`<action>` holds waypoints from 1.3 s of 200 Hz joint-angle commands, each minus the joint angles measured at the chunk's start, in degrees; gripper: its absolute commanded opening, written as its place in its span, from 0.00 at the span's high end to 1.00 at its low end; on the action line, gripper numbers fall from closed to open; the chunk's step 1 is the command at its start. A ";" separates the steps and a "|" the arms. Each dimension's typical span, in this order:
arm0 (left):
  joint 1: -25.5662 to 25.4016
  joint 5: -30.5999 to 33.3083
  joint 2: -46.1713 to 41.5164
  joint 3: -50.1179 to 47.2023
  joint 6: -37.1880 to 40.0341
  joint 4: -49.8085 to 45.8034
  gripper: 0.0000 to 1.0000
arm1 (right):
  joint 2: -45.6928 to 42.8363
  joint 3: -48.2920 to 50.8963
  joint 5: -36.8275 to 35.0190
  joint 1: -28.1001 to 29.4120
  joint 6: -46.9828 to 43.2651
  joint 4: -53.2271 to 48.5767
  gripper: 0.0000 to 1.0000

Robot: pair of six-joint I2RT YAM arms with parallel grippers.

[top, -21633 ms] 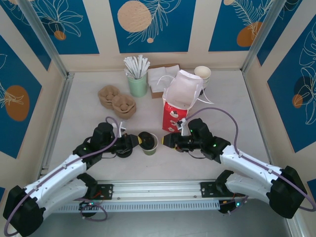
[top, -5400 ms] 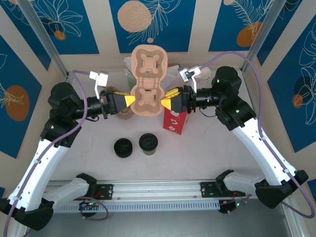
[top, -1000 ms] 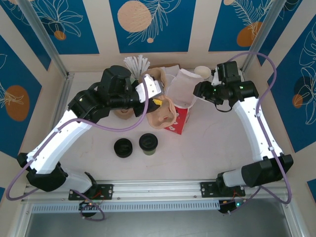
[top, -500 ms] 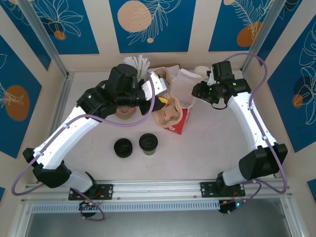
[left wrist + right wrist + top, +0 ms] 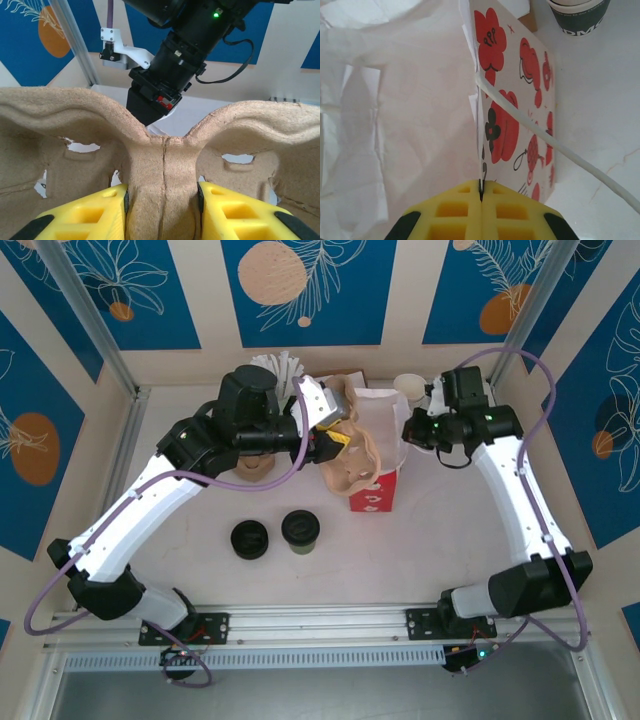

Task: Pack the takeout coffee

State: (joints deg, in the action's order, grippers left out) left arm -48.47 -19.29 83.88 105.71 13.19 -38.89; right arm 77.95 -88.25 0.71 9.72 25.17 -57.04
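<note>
The takeout coffee, an olive-green cup with a dark top, stands on the table in front of the arms. The red flowered bag stands upright behind it. My right gripper is shut on the bag's right rim. My left gripper is shut on the middle ridge of a brown pulp cup carrier, held tilted at the bag's mouth.
A low black round piece lies left of the coffee. At the back are white sticks, a stack of white cups and more pulp carriers under the left arm. Walls close three sides.
My right gripper has shut on the bag's rim, and the bag now stands more upright and further right. The left gripper has carried the carrier rightwards to the bag's mouth.
</note>
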 commanded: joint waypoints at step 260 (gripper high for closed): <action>-3.23 -22.72 15.15 -1.25 -5.09 1.12 0.64 | -14.01 5.52 -4.23 5.40 -10.34 -17.16 1.00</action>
State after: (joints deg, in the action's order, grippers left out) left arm -50.98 -38.17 97.78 102.45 6.11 -34.63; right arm 64.31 -81.03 -2.22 14.68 15.33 -73.43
